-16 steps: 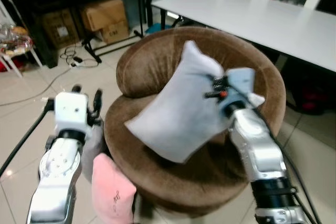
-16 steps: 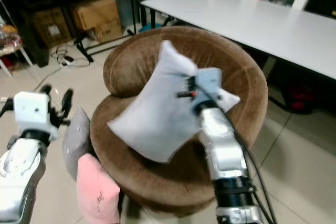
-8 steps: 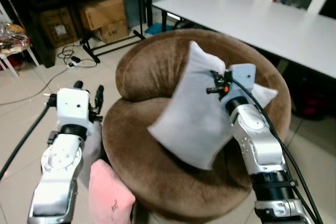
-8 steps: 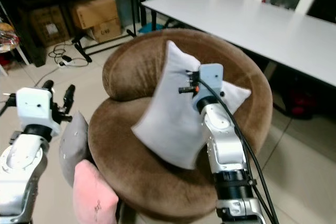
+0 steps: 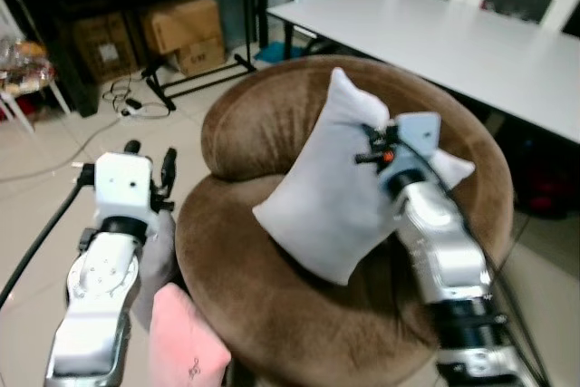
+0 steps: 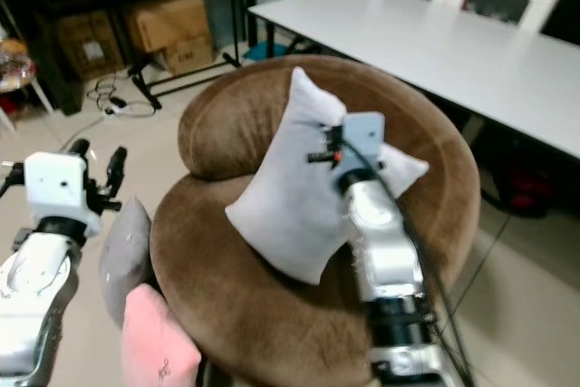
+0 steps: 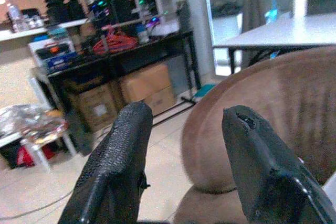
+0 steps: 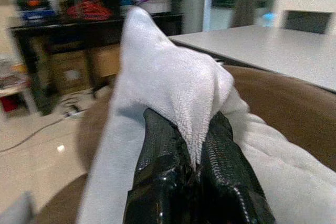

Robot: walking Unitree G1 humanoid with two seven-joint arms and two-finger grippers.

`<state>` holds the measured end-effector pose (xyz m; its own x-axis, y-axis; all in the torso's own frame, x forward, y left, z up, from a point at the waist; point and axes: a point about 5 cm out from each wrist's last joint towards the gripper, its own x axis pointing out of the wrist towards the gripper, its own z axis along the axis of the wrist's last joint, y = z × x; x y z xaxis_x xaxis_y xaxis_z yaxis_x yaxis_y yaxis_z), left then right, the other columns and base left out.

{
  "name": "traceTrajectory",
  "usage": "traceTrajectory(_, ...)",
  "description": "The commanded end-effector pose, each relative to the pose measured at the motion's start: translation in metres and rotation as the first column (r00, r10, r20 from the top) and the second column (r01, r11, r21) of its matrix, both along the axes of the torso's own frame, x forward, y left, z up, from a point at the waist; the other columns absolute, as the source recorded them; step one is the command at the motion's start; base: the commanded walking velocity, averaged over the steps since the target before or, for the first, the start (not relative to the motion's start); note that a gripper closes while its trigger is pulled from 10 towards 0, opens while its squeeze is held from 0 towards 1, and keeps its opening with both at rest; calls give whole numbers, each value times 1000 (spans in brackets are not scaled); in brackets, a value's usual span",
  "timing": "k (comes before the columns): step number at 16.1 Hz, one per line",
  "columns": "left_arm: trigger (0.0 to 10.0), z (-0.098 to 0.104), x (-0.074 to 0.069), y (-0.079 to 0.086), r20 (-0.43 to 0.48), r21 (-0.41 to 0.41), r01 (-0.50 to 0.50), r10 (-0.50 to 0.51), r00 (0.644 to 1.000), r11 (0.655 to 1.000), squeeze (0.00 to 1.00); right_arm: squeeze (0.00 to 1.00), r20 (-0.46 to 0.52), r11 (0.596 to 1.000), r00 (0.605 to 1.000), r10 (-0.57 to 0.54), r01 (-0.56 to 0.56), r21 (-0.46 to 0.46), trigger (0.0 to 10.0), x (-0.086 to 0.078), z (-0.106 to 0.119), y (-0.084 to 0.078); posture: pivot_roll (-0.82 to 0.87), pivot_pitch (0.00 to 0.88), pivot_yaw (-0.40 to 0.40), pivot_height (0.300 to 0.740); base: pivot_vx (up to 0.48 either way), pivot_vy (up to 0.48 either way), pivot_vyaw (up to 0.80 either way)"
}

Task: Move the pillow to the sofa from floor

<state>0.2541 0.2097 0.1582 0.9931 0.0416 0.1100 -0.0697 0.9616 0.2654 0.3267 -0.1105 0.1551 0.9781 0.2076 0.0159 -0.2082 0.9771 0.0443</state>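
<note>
A second ago the white pillow (image 5: 335, 192) hung out over the near left part of the seat. Now it is farther back and more to the right, up by the back of the brown sofa (image 5: 272, 287). It also stands up straighter, with one corner pointing up. Since half a second ago it has hardly moved.

My right fingers (image 8: 191, 169) are pressed tight on a fold of the pillow, near its top right edge. The white cloth bunches up between them and puffs out over their tips. Most of the pillow hangs down and to the left of my right fingers, and its low corner is down by the seat. I cannot tell if it rests there.

My left fingers (image 7: 181, 145) are spread apart and hold nothing. They are up on the left side of the sofa, well away from the pillow.

A pink pillow (image 5: 186, 342) and a grey pillow (image 6: 122, 256) lean on the near left side of the sofa, on the floor (image 5: 54, 160). A white table (image 5: 453, 33) is just behind the sofa.
</note>
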Motion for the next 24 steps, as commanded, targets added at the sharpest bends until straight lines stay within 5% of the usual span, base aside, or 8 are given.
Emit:
traceTrajectory(1, 10000, 2, 0, -2, -2, 10, 22, -22, 1000, 1000, 0, 0, 58, 1000, 998, 5, -5, 4, 10000, 3, 15, 0, 38, 0, -17, 740, 244, 0, 0)
traceTrajectory(6, 10000, -10, -11, -10, -119, 102, 161, -149, 982, 982, 0, 0, -72, 995, 993, 95, -97, -26, 10000, 0, 11, 14, 56, 0, -32, 740, 0, 0, 0)
traceTrajectory(10, 10000, -15, -30, -17, -219, 130, 309, -277, 936, 942, 0, 0, -243, 980, 958, 151, -113, 161, 10000, 6, 9, 38, 85, 0, -43, 740, 0, 0, 0)
traceTrajectory(13, 10000, -16, -35, -17, -250, 132, 339, -299, 921, 932, 0, 0, -372, 957, 926, 65, 48, 286, 10000, 28, 8, 39, 97, 0, -48, 740, 0, 0, 0)
traceTrajectory(16, 10000, -15, -37, -17, -271, 134, 364, -319, 908, 922, 0, 0, -447, 880, 895, -12, 221, 420, 10000, 50, 10, 25, 107, 0, -51, 740, 0, 0, 0)
traceTrajectory(18, 10000, -15, -37, -17, -275, 137, 369, -323, 906, 919, 0, 0, -498, 842, 859, -120, 354, 408, 10000, 60, 4, 5, 124, 0, -59, 740, 0, 0, 0)
traceTrajectory(21, 10000, -14, -40, -20, -292, 113, 407, -361, 886, 907, 0, 0, -619, 699, 674, -403, 663, 267, 10000, 63, -18, -51, 128, 0, -60, 740, 0, 0, 0)
traceTrajectory(24, 10000, -20, -45, -26, -334, 21, 481, -448, 829, 876, 0, 0, -649, 636, 562, -514, 757, 152, 10000, 54, -34, -72, 126, 0, -55, 740, 0, 0, 0)
